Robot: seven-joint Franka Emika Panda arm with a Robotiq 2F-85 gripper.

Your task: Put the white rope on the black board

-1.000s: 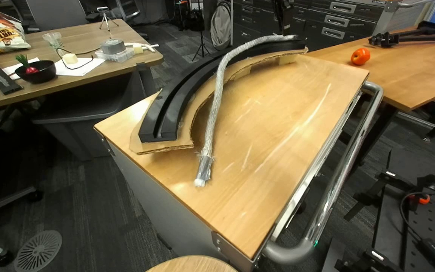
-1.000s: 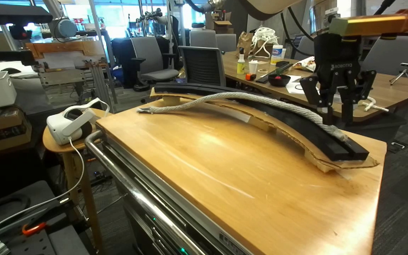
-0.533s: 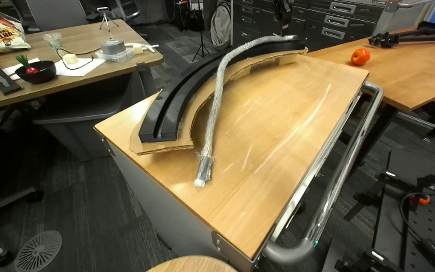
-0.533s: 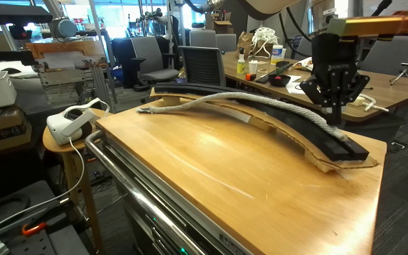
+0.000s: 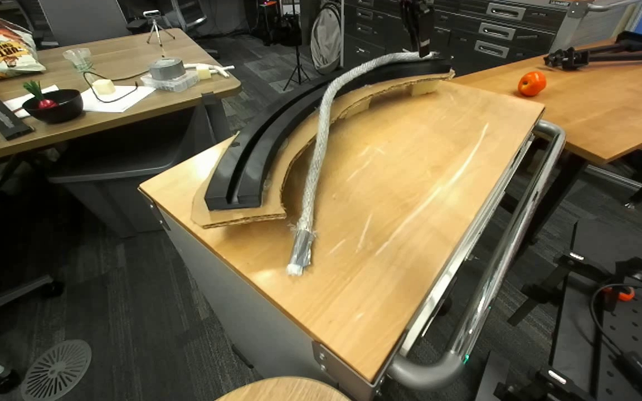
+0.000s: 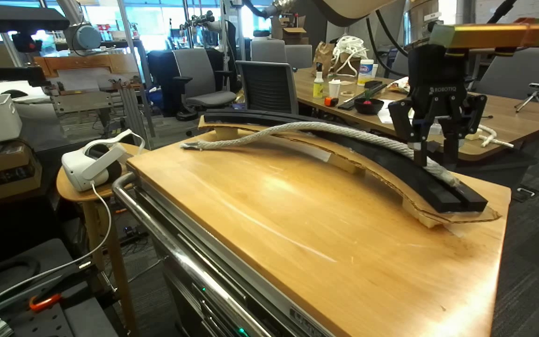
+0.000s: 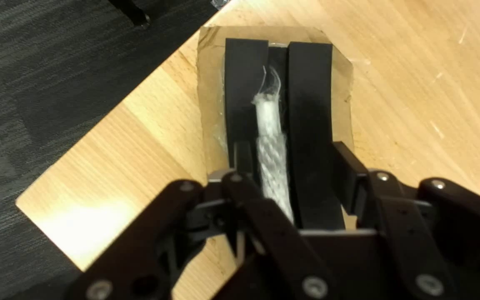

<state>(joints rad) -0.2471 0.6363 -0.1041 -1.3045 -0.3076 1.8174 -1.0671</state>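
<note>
Straddling the white rope point(image 6: 302, 126) near its right end in an exterior view, the black tool point(image 6: 435, 159) stands released, its jaws parted; the wrist view shows a gap between rope and right jaw, while contact with the left jaw cannot be told. Directly below, the rope's wispy end lies over the groove point(image 7: 281, 58) of the black board point(image 7: 310, 104), short of the board's end. Farther left, the rope follows the curved board partway, then leaves it on the near side, crosses the edge of the cardboard base point(image 5: 273, 203) and meets the wooden counter point(image 6: 274, 210), where its taped end point(image 5: 300, 250) rests apart from the board. A metal rail point(image 6: 180, 253) runs along the counter's near left side. Beyond, at left, a white headset point(image 6: 80, 168) sits on a round wooden stool point(image 6: 69, 188); at far right, a black bowl point(image 6: 368, 107) stands on a second counter point(image 6: 531, 124) between a dark-topped bottle point(image 6: 318, 88) and a small tripod point(image 6: 535, 96).
</note>
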